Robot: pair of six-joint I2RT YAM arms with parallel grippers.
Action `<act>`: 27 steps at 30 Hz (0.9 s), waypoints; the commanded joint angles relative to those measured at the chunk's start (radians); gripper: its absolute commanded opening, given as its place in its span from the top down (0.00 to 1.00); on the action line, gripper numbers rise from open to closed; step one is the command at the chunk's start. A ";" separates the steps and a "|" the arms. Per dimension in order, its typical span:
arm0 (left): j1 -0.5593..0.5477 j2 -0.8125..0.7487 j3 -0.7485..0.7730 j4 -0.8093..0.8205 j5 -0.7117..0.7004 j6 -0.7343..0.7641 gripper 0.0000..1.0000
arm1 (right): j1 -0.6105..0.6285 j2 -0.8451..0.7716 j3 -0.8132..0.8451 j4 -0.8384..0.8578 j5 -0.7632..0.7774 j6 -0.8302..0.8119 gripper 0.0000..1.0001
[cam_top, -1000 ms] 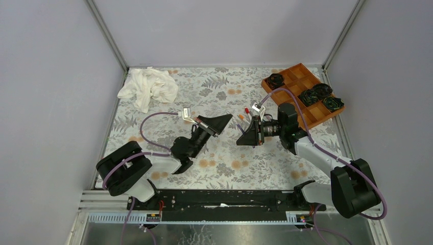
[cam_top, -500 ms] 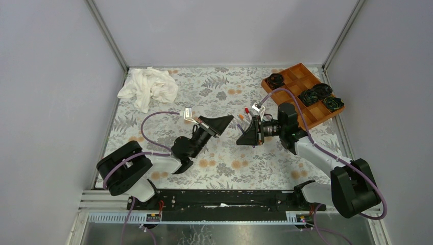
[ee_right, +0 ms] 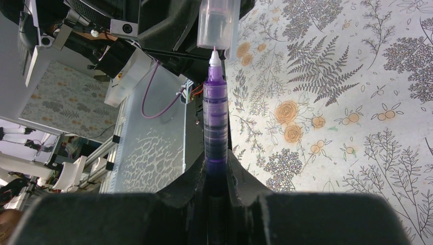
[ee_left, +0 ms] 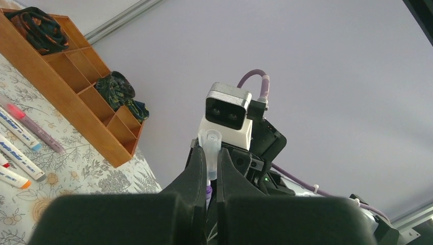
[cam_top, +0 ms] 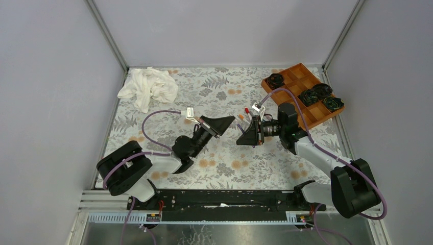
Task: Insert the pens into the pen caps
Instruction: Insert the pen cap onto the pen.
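Above the middle of the floral table my two grippers face each other tip to tip. My left gripper (ee_left: 211,154) is shut on a clear pen cap (ee_left: 211,149), whose open end points at the right arm. The right gripper (ee_right: 216,164) is shut on a purple pen (ee_right: 215,120). Its white tip sits just at the mouth of the pen cap (ee_right: 218,23) and has barely entered, if at all. In the top view the pen (cam_top: 240,127) bridges the short gap between the left gripper (cam_top: 232,118) and the right gripper (cam_top: 247,131). Several loose white pens (ee_left: 19,152) lie on the table.
A wooden compartment tray (cam_top: 297,76) holding black rosettes (cam_top: 309,96) stands at the back right. A crumpled white cloth (cam_top: 148,88) lies at the back left. Loose pens (cam_top: 244,114) lie just behind the grippers. Grey walls enclose the table.
The left gripper has edged slightly right, bringing the cap closer to the pen tip. The right arm has stayed still.
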 commanded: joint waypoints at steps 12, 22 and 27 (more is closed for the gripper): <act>-0.009 -0.006 0.012 -0.022 0.029 0.026 1.00 | -0.011 -0.007 0.026 0.014 0.005 0.013 1.00; -0.008 -0.032 0.039 -0.106 0.110 0.091 1.00 | -0.014 -0.002 0.023 0.011 0.013 0.010 1.00; -0.012 -0.019 0.064 -0.115 0.144 0.084 1.00 | -0.014 0.000 0.022 0.003 0.022 0.002 1.00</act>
